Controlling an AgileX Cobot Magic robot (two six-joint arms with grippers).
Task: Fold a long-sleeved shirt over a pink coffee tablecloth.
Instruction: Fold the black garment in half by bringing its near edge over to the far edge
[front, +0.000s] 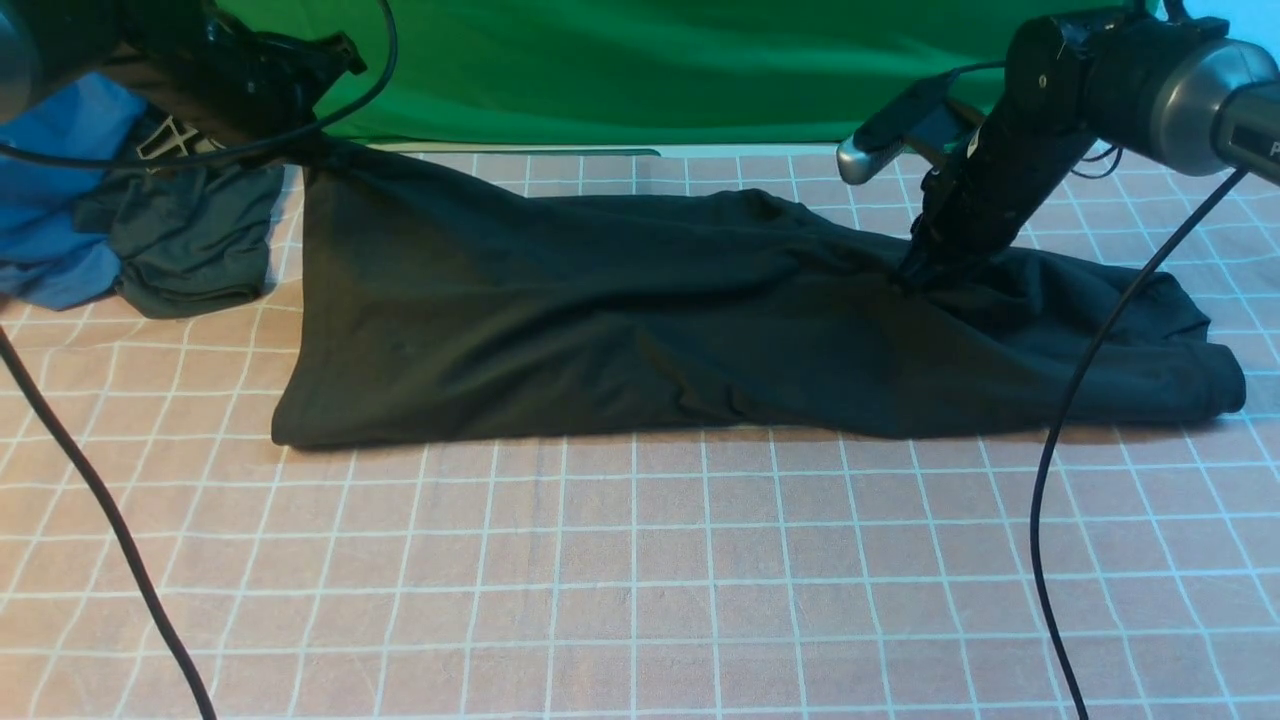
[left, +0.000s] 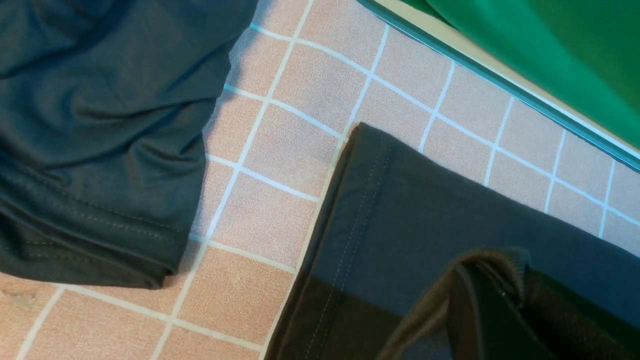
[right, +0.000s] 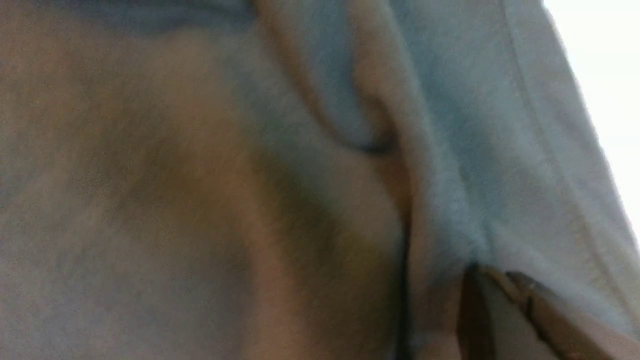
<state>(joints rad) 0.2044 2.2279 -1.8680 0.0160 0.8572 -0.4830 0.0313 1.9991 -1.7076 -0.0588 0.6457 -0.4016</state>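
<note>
The long-sleeved shirt (front: 600, 320) lies black and print-side hidden in a long band across the pink coffee tablecloth (front: 640, 580). Its far left hem corner is lifted off the cloth by my left gripper (front: 312, 150), which is shut on it. In the left wrist view the stitched hem of the shirt (left: 425, 215) lies left of the left gripper (left: 500, 272), with a fold of fabric pinched over the tips. My right gripper (front: 915, 275) digs into the shirt's right part, shut on a gathered fold. The right wrist view is filled by the shirt's cloth (right: 200, 175) bunched at the right gripper (right: 495, 277).
A dark grey-green garment (front: 190, 240) and a blue garment (front: 50, 200) lie piled at the far left, close to the shirt's hem. A green backdrop (front: 640, 70) hangs behind the table's back edge. Black cables (front: 100, 510) (front: 1060, 450) cross the front on both sides.
</note>
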